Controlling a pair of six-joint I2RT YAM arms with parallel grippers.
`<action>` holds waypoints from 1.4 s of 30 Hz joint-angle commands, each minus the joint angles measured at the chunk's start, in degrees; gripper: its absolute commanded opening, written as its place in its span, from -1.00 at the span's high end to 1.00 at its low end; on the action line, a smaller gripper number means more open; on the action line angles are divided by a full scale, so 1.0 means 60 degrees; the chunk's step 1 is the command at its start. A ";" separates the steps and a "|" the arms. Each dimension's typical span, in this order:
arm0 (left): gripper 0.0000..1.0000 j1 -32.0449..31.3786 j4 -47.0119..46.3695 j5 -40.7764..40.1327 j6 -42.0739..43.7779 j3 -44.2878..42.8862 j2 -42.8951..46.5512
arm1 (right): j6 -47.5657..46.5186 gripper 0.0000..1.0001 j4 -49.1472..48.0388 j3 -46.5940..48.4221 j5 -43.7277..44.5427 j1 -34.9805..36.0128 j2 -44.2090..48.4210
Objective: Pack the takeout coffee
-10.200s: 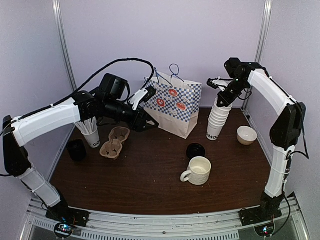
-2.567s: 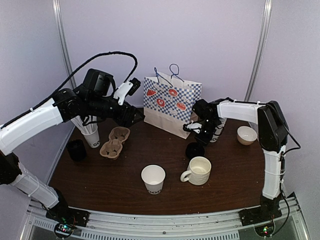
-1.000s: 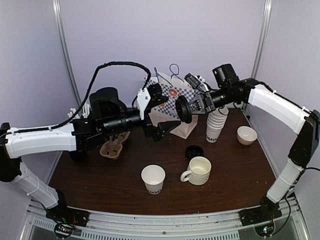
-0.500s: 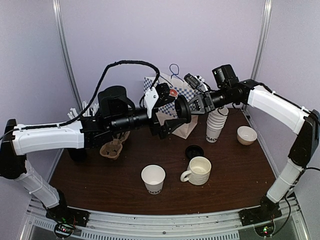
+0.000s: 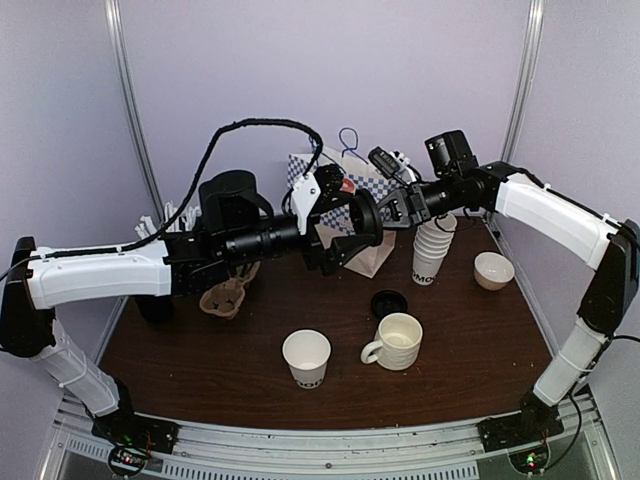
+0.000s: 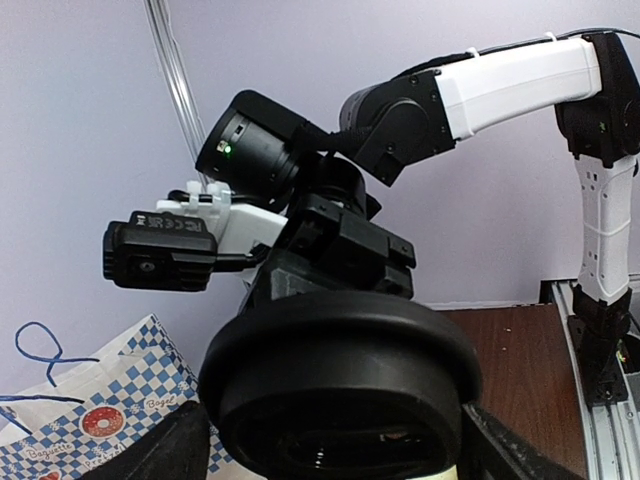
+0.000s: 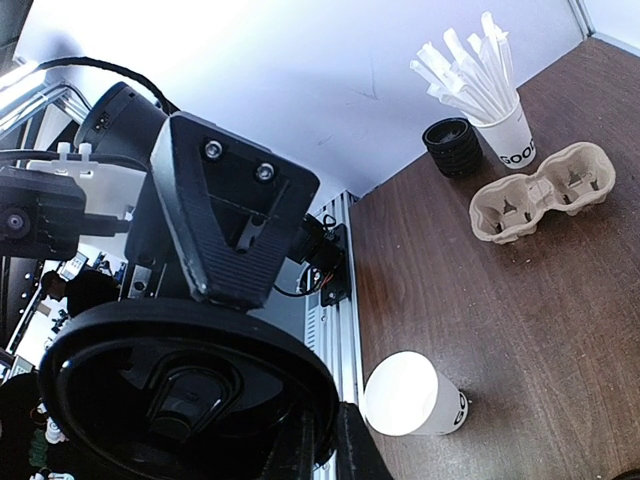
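My right gripper [image 5: 385, 212] is shut on the rim of a black plastic lid [image 5: 365, 218] and holds it on edge high above the table, in front of the bag. In the right wrist view the lid [image 7: 180, 390] fills the lower left, pinched by my right gripper [image 7: 325, 440]. My left gripper [image 5: 350, 222] is open, one finger on each side of the lid; whether they touch it I cannot tell. In the left wrist view the lid [image 6: 340, 390] sits between my left gripper's fingers [image 6: 170, 450]. A white paper cup [image 5: 306, 357] with black lettering stands lidless at front centre, also in the right wrist view [image 7: 410, 395].
A second black lid [image 5: 389, 302] lies by a white handled mug [image 5: 397, 341]. A checked paper bag [image 5: 380, 190] stands at the back, a stack of lidless cups [image 5: 430, 250] and a small bowl [image 5: 493, 270] to its right. A cardboard cup carrier [image 7: 545, 190], a cup of straws [image 7: 500, 130] and stacked black lids [image 7: 452, 145] are left.
My left gripper has moved right and up until its open fingers flank the lid. My right gripper has lifted the lid into the air.
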State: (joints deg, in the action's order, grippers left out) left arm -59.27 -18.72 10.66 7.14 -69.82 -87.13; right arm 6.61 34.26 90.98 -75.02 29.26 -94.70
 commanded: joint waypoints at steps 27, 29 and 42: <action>-0.48 -0.0038 0.5261 -0.0085 0.0586 -0.1472 0.0998 | -0.2824 -0.11 0.3001 -0.0181 0.0832 -0.1694 0.0906; -0.48 -0.0038 0.7096 0.0022 0.0831 -0.2078 0.1095 | -0.3694 -0.10 0.3876 -0.0209 0.1850 -0.1997 0.1073; -0.48 -0.0129 1.3032 -0.0019 0.0370 -0.3698 0.0229 | -0.4358 -0.10 0.3055 -0.2115 0.4091 -0.2005 0.2217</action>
State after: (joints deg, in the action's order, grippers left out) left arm -59.37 49.21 10.94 10.39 -89.54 -82.46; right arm -18.31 53.74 79.68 -53.54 17.02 -82.52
